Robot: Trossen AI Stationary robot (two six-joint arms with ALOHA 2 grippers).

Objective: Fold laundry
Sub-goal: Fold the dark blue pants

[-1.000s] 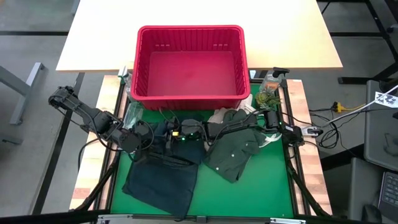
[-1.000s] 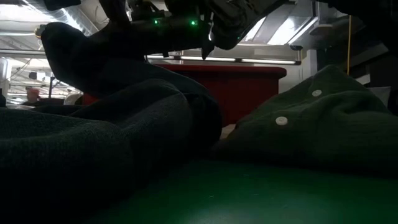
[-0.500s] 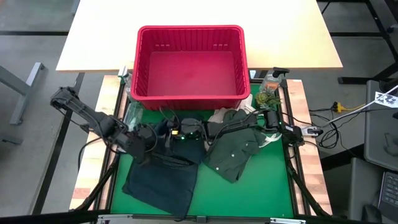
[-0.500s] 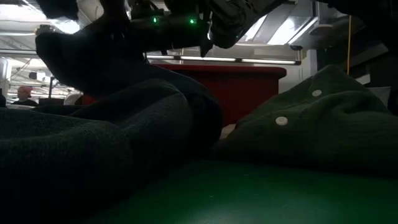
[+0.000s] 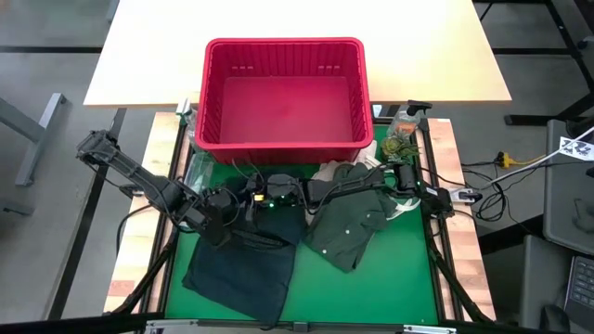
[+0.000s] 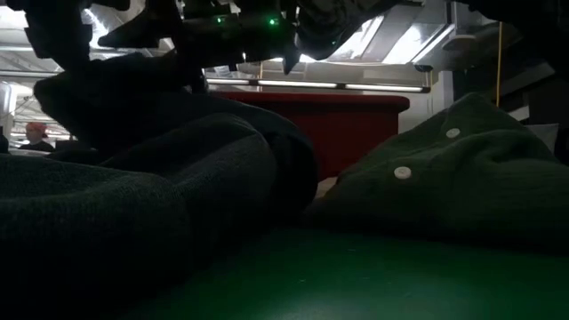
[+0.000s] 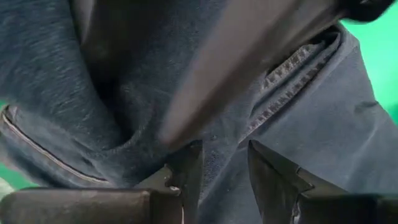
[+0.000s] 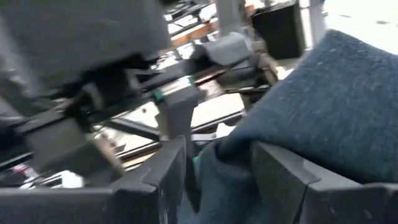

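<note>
The basket [image 5: 283,93] sits at the far edge of the worktop [image 5: 390,278], with the bottle [image 5: 403,125] just beside its right corner. Nearer, the jeans [image 5: 243,264] lie on the left and the buttoned shirt [image 5: 357,223] on the right. Over the jeans' far end the left claw [image 5: 225,206] and right claw [image 5: 252,199] meet

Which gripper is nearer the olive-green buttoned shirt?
Right. The right gripper is over the dark blue jeans, just beside the olive-green buttoned shirt; the left gripper is farther along the jeans, away from it.
</note>
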